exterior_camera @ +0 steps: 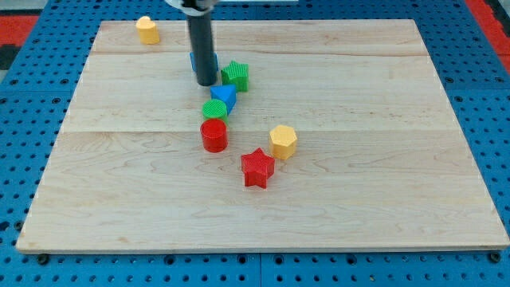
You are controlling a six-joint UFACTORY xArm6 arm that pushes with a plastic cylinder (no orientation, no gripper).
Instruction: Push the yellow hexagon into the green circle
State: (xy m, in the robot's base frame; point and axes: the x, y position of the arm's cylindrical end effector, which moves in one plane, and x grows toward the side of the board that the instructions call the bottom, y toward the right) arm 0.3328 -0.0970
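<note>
The yellow hexagon (283,141) lies right of the board's middle, just above and right of a red star (257,167). The green circle (214,110) sits to its left, touching a red cylinder (213,135) below it and a blue triangle (225,96) above it. My tip (207,81) stands beyond the green circle, left of a green star (236,76), well apart from the yellow hexagon. A blue block (193,60) is mostly hidden behind the rod.
A yellow block (147,30) sits near the board's top left corner. The wooden board (382,159) lies on a blue pegboard (24,119).
</note>
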